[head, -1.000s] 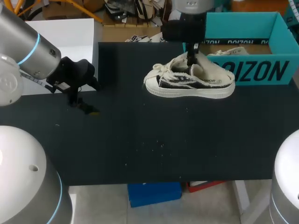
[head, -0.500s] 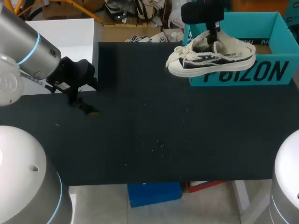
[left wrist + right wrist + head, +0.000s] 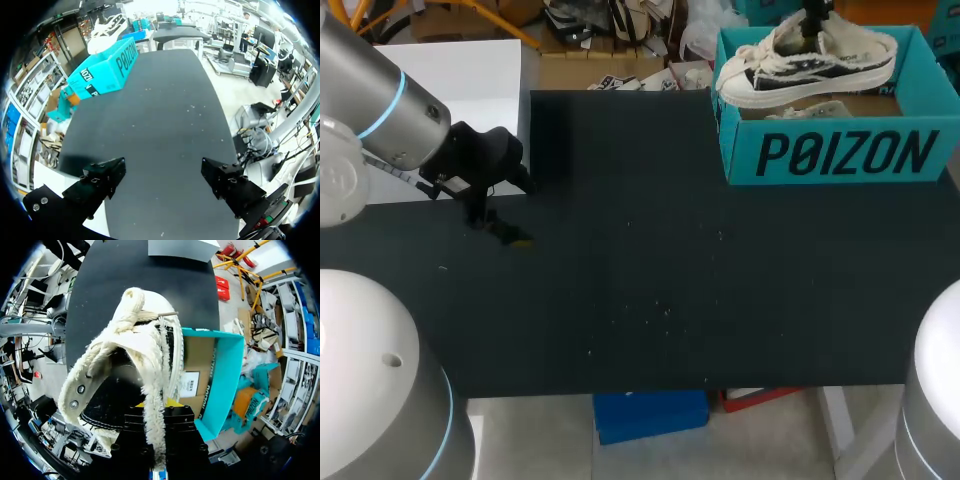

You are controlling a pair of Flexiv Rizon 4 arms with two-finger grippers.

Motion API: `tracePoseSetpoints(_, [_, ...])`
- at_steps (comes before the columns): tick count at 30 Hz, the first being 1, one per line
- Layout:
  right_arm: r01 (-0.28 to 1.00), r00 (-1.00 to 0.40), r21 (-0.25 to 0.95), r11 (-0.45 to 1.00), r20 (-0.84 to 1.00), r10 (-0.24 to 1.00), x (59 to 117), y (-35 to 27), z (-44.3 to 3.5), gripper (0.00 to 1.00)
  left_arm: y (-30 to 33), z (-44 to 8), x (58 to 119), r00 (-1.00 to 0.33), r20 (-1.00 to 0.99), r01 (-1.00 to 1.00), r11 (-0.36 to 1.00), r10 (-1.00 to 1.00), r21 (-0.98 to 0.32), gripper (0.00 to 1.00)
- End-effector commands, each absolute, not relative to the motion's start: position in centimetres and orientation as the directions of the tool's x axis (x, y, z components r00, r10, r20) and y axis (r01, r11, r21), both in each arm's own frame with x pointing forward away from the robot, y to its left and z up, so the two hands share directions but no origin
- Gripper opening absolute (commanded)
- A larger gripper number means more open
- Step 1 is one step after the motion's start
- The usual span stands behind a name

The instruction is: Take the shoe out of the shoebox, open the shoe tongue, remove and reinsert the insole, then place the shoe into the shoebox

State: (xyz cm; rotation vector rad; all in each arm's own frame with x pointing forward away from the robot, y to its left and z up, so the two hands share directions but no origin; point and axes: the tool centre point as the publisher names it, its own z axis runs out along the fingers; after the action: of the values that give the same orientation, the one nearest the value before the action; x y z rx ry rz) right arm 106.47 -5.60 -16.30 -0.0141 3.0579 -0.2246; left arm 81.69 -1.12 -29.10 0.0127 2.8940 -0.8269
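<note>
The right tool (image 3: 811, 18) is clamped shut on the shoe (image 3: 808, 55), a cream canvas sneaker with dark side panels and frayed edges. In the right wrist view its fingers pinch the shoe's (image 3: 135, 365) side wall near the opening, one inside and one outside, with a bit of yellow tip showing at the grip of that tool (image 3: 156, 407). The shoe hangs in the air over the open top of the teal shoebox (image 3: 840, 152), which stands at the far right corner of the black worktop (image 3: 650, 270). Its toe points toward my left and pokes out past the box's left wall; the laces hang loose at the front. Inside the box, under the shoe, lies something pale that I cannot make out. The left tool (image 3: 512, 236) is held well above the worktop's left part, well apart from the box. In the left wrist view this tool (image 3: 162, 181) stands wide open with nothing between its fingers, only bare worktop (image 3: 160, 115), and the shoebox (image 3: 102, 70) with the shoe (image 3: 107, 31) above it lies far ahead.
</note>
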Motion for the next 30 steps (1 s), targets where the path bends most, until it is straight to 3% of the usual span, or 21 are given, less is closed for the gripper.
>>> tracePoseSetpoints(1, [-0.006,-1.000,-0.133,0.991,-0.015,-0.008,111.0,-7.1,-16.2,0.00,-1.1,-29.2,81.6,-0.991,-0.133,0.046,0.848,-0.028,-0.527,1.00])
tracePoseSetpoints(23, [0.034,-0.998,-0.096,0.995,0.055,0.040,123.4,-14.1,-22.5,0.00,-1.1,-29.2,81.6,-0.991,-0.133,0.046,0.848,-0.028,-0.527,1.00])
tracePoseSetpoints(30, [-0.016,-0.998,-0.060,0.998,0.064,-0.012,125.0,-14.2,-24.0,0.00,-1.1,-29.2,81.6,-0.991,-0.133,0.046,0.848,-0.028,-0.527,1.00])
